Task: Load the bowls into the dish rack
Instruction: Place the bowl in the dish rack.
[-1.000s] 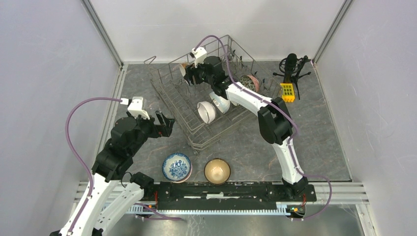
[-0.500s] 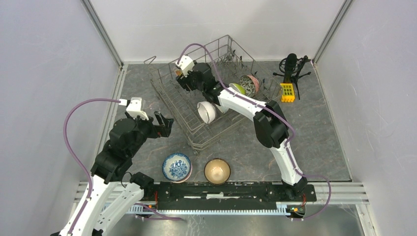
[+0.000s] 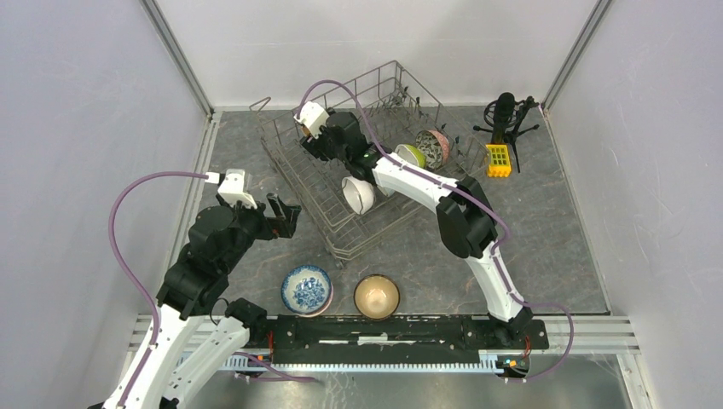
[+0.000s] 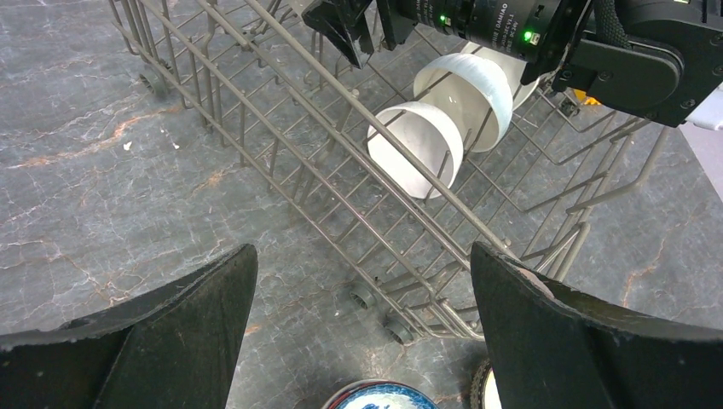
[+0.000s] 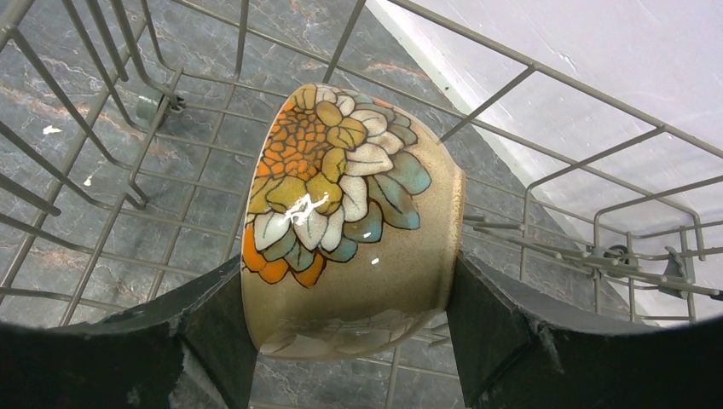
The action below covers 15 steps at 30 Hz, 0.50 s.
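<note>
tan flowered bowl [image 5: 349, 221]: on its side, in dish rack [image 3: 298, 183] | white bowls [image 4: 418, 149]: racked (on edge)

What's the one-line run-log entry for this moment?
right gripper: holding tan flower-painted ceramic bowl inside grey wire dish rack | left gripper: open, empty

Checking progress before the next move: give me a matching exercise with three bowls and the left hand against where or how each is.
1 flowered bowl
2 white bowl
3 blue bowl
4 left hand

a open, empty
b on the table
c resting in the rack
d gripped by the right hand

Pairs: 1-d, 2-c, 3-b, 4-a
</note>
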Motion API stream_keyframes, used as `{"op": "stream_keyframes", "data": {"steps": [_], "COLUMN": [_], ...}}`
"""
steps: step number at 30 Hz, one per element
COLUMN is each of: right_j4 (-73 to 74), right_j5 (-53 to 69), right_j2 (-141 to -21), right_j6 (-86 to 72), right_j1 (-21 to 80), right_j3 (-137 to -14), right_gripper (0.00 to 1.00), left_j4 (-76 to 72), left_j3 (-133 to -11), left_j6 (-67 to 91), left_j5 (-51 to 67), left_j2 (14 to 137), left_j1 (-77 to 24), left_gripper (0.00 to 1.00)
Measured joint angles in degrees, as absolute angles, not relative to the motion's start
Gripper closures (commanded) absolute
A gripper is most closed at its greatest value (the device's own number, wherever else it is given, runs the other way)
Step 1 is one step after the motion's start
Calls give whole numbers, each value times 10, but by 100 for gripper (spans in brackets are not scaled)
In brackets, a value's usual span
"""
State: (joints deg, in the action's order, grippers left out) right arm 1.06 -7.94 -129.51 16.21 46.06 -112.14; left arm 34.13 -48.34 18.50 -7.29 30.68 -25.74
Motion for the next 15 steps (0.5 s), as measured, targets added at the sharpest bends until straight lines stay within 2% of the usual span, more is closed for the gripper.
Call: {"op": "stream_keyframes", "data": {"steps": [5, 9, 15], "right_j4": [14, 14, 20], "right_j5": [-85, -91, -97], "right_j2": [-1305, -1311, -1313], "right_j6": [154, 138, 116], "right_j1": [462, 462, 462], "right_j3": [-1133, -1141, -1149], "right_gripper": [71, 66, 52], "left_j4": [341, 341, 341], "left_j3": [-483, -483, -483], "left_j6": [185, 185, 184], "left_j5": [-72, -72, -72], "left_j2": [307, 307, 305], "left_j1": [-257, -257, -257], "left_gripper": [0, 0, 0]}}
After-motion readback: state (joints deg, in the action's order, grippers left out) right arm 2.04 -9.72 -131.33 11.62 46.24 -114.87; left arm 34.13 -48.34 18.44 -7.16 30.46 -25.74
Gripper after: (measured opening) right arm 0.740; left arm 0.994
